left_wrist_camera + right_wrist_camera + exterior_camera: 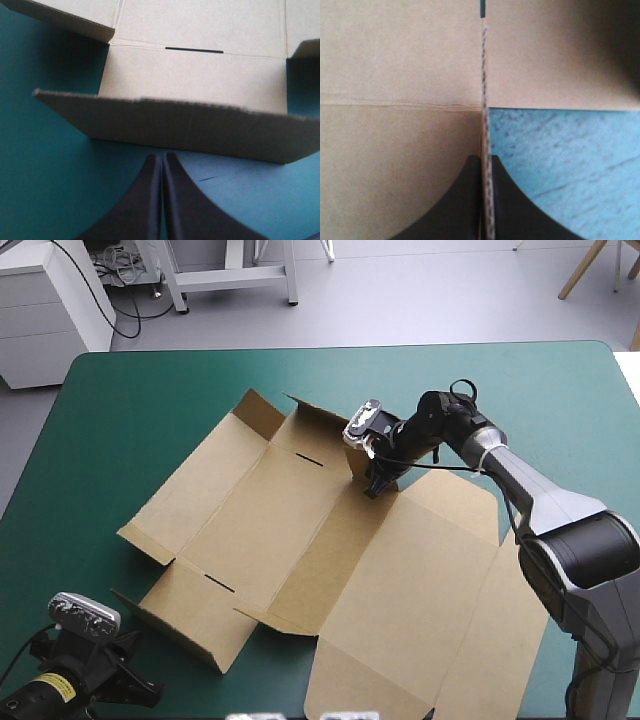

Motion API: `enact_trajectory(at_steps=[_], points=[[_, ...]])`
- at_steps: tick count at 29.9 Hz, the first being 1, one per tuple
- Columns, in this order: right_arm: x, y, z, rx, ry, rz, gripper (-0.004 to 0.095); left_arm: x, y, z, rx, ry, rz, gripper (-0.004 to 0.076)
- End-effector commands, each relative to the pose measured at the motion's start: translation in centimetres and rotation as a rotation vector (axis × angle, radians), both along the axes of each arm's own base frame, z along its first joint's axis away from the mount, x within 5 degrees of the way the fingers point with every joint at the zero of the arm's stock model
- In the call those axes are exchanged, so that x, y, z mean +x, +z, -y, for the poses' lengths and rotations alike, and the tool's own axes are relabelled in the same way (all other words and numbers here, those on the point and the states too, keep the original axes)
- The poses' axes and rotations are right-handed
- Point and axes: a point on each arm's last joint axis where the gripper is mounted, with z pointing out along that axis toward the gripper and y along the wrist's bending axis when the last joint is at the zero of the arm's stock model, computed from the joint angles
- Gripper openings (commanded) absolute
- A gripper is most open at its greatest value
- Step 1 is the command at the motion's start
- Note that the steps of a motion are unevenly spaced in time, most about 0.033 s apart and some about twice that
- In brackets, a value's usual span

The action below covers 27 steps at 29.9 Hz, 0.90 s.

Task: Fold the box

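- Near left corner: the left gripper [161, 156] sits low over the teal-green cover [45, 175]. Its black fingers are pressed together into one point and grasp nothing. The tip stops just short of the box's raised near flap [200, 132], apparently without touching it.
- Mid-table: the box [300, 530] lies spread as a cut brown sheet. Most of its panels are flat, and the flaps on its near-left and far-left sides are tipped up. A slot [194, 49] shows along the crease behind the near flap. The wide lid panel [420, 600] lies flat toward the robot's right.
- Handling, as a judgement: the board looks light and thin, stiff across each panel and willing to bend only at its scored creases. It may slide on the cover if pushed from one side alone. The best hold is a free flap edge close to a crease, where a pinch can swing the flap without buckling it. The raw corrugated edges could crush under a hard squeeze.
- Far side: the right gripper [375, 483] is clamped on the far flap [484, 75], which stands upright. In its wrist view the flap's edge runs straight between the two fingers, with board on one side and bare cover on the other.
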Motion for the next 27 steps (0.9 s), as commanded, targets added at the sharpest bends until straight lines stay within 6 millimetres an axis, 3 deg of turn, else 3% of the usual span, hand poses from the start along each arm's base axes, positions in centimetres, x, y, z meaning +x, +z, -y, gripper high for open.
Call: enact_trajectory(at_steps=[1,9,18,27], points=[[0.1,3.6,0.0,0.013,0.159,0.222,-0.0019,0.5,0.9,0.1,-0.016,0.003,0.054,-0.0010],[-1.2,3.2,-0.4,-0.058,0.413,0.214,-0.0019,0.5,0.9,0.1,-0.013,0.004,0.054,-0.0010],[-3.7,3.0,-3.9,-0.094,0.619,0.196,-0.0019,0.5,0.9,0.1,-0.013,0.004,0.054,-0.0010],[-2.6,6.2,-6.1,-0.103,0.597,0.451,-0.0020,0.5,0.9,0.1,-0.013,0.004,0.054,-0.0010]])
